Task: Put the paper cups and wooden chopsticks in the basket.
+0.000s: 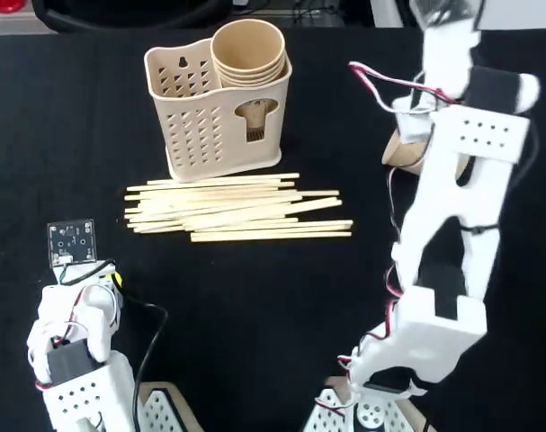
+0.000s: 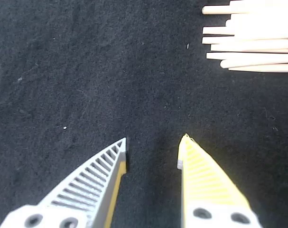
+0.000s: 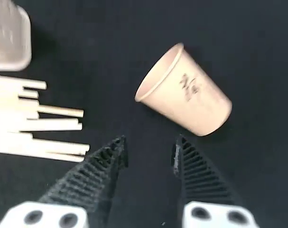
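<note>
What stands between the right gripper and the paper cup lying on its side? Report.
Nothing visible. In the right wrist view the open right gripper faces the tan paper cup lying on its side, with bare black cloth between them. The pale wooden chopsticks lie off to one side, clear of that path.

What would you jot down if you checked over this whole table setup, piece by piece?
Surface: black cloth table.
Job's things: beige slotted basket upright, stack of paper cups in one compartment; wooden chopsticks piled flat in front of it; one loose paper cup lying on its side.
Clutter: nothing seen.
Hands: left hand open over bare cloth; right hand open, near the loose cup.
Cables: red and white wires on the right arm; black cable by the left arm.
Surroundings: red object beyond the far edge.
</note>
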